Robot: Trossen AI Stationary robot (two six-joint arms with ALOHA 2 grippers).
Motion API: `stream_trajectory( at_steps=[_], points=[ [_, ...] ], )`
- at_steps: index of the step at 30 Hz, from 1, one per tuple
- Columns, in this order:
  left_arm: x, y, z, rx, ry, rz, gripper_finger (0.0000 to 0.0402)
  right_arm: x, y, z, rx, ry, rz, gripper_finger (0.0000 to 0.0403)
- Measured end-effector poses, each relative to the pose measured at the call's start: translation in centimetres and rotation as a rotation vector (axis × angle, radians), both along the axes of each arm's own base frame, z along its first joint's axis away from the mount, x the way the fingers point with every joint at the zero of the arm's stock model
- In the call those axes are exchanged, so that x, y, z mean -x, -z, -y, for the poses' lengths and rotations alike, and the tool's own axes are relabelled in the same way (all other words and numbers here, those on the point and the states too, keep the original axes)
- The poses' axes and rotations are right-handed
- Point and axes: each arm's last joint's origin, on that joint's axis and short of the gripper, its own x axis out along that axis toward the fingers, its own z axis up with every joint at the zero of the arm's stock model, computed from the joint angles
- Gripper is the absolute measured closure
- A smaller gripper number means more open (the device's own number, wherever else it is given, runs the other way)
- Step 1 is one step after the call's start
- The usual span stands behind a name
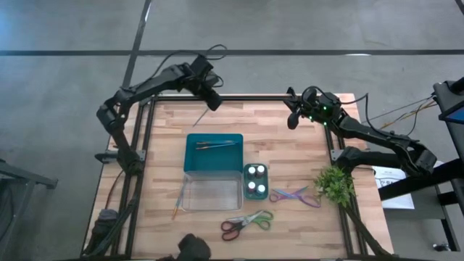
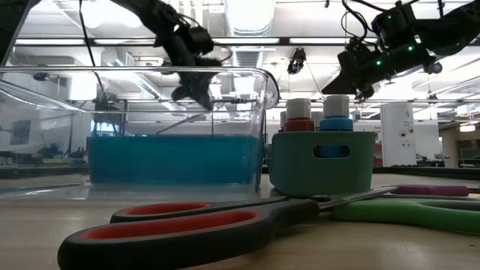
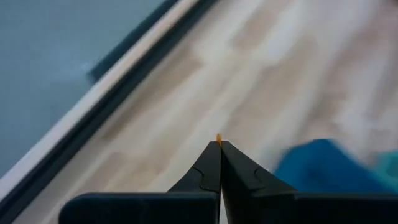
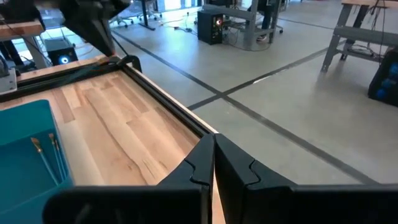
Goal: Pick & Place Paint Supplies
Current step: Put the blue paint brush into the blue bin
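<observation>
Left gripper (image 1: pixel 214 102): jaws pinched on a thin brush (image 1: pixel 202 114), raised over table's far edge | Right gripper (image 1: pixel 293 120): closed, empty, far right | Teal tray (image 1: pixel 194 161): brushes (image 1: pixel 217 144) inside | Cup (image 1: pixel 264 193): paint bottles (image 1: pixel 255 180) | Scissors (image 1: pixel 246 224): near front

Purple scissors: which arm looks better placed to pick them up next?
Right, probably. The purple scissors lie on the right half of the table; the right gripper hangs shut and empty on that side. The left gripper is farther off, seemingly pinching a thin brush.
</observation>
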Motion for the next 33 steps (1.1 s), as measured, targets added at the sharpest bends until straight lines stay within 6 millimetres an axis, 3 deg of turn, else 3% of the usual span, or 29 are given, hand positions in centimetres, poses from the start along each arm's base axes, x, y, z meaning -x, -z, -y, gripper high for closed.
stream_trajectory(
  at_steps=[6,18,27,33],
  points=[
    [-1.8,-0.8,2.2,0.047,0.144,0.07,0.0399,0.0,0.0,0.0,-0.003,0.001,0.001,0.0394],
    [-4.1,2.8,8.2,0.115,0.352,-0.029,0.0399,0.0,-0.1,0.0,-0.013,0.002,0.022,0.0394],
    [-4.7,3.9,9.5,0.101,0.395,-0.017,0.0394,-0.1,-0.2,-0.1,-0.027,-0.005,0.045,0.0394],
    [-4.7,4.0,10.2,0.073,0.484,-0.046,0.0353,-0.2,-0.3,-0.1,-0.037,-0.028,0.064,0.0394]
  ],
)
